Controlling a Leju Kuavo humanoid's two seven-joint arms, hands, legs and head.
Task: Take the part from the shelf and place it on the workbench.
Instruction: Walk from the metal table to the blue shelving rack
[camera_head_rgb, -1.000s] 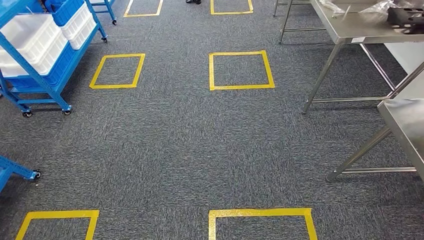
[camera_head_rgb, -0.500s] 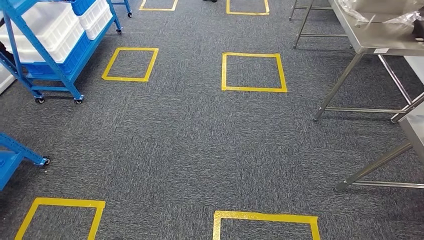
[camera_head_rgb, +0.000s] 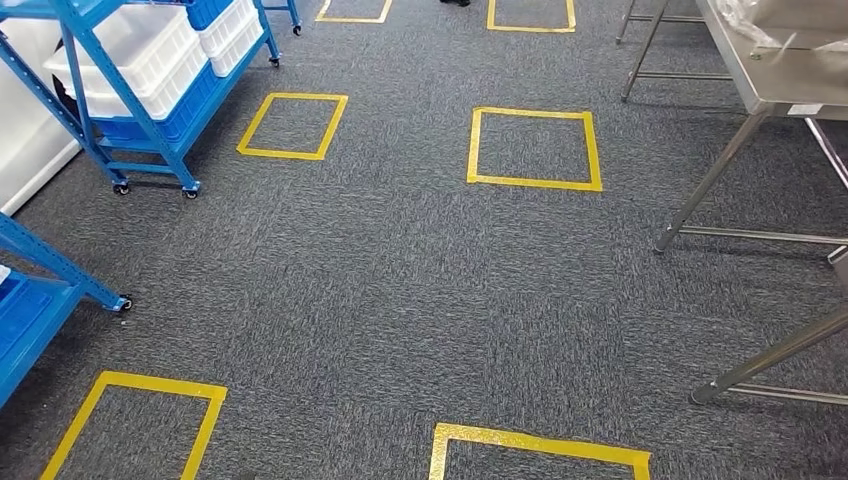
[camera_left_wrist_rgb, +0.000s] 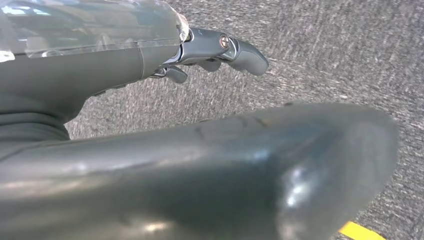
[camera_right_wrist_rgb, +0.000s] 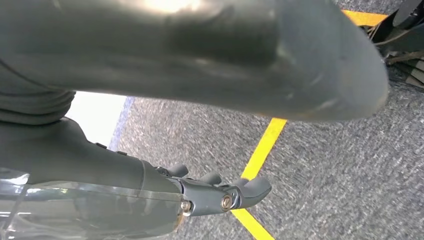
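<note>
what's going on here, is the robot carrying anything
No part shows in either hand. The left hand and the right hand hang over grey carpet with fingers loosely apart, holding nothing. The head view looks down at the carpet with its yellow tape squares, a blue shelf cart with white bins on the left and a steel workbench on the right.

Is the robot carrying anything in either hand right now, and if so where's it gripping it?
Nothing is held. The left hand and the right hand both hang over carpet with nothing in their fingers.
</note>
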